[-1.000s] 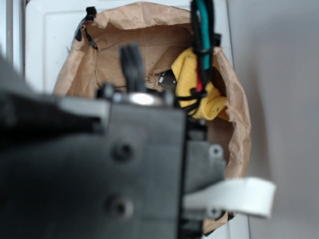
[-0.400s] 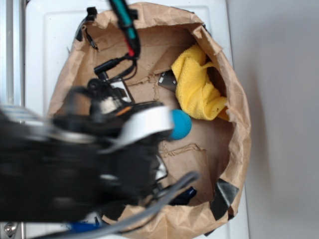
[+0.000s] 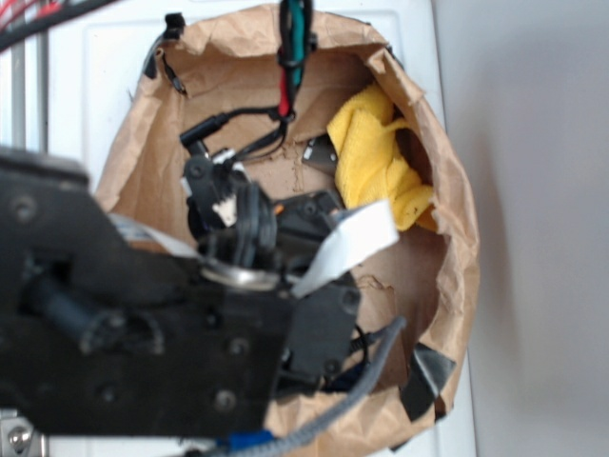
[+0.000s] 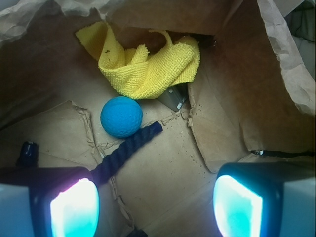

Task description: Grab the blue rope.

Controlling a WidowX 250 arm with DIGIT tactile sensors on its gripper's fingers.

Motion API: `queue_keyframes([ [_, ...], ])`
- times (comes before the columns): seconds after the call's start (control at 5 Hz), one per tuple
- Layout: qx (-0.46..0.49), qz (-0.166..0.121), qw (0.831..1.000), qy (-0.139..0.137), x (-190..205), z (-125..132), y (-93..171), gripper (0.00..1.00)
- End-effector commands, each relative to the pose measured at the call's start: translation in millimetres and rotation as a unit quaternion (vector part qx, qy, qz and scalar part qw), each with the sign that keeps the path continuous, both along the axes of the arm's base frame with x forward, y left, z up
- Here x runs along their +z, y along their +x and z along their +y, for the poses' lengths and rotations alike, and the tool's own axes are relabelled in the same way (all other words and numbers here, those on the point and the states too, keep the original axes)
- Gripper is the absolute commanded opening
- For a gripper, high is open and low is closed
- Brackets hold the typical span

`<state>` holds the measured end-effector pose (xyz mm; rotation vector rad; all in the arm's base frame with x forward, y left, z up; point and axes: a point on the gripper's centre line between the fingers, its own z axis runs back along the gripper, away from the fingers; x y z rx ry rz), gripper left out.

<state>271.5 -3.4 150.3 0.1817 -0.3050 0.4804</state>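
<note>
The blue rope (image 4: 127, 151) lies on the floor of a crumpled brown paper bag (image 4: 237, 98), running on a slant from its bound end just below and right of a ball down toward the lower left, where it passes behind the left finger of the gripper (image 4: 155, 200). In the wrist view its upper end sits just beside the blue ball (image 4: 121, 116), close enough that contact cannot be ruled out. In the exterior view the rope is hidden behind the arm.

The gripper's fingers (image 4: 74, 203) stand wide apart at the bottom corners of the wrist view, glowing pale teal, with bare bag floor between them. They hold nothing, and the rope is under or behind the left finger only, not between the two.

Above the ball a yellow knitted cloth (image 4: 148, 69) lies bunched against the back wall of the bag, and a small dark grey piece (image 4: 174, 98) pokes out from under its lower right edge. The bag floor is torn, creased cardboard-brown paper with flaps and specks of dirt.

From the exterior view, the bag (image 3: 457, 228) sits open on a white surface (image 3: 95, 67), with a plain grey area to the right. The black robot arm (image 3: 143, 333) fills the lower left, blurred, reaching into the bag, and coloured wires (image 3: 290, 48) hang over the top rim. The yellow cloth (image 3: 376, 171) shows at the right inside.
</note>
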Motion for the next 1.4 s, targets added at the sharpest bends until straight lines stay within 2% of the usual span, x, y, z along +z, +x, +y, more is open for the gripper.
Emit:
queue_keyframes([
  [0.0, 0.037, -0.012, 0.996, -0.084, 9, -11, 19, 1.0],
  [0.2, 0.038, 0.03, 0.99, -0.134, 0, -19, 23, 1.0],
  [0.4, 0.045, 0.03, 0.988, -0.148, -9, -20, 21, 1.0],
  [0.6, 0.052, 0.014, 0.989, -0.139, -17, -13, 13, 1.0],
  [0.8, 0.072, 0.0, 0.986, -0.152, -25, 12, 7, 1.0],
  [1.0, 0.078, 0.004, 0.986, -0.145, -43, 8, 5, 1.0],
  [1.2, 0.072, 0.033, 0.986, -0.146, -68, -12, 7, 1.0],
])
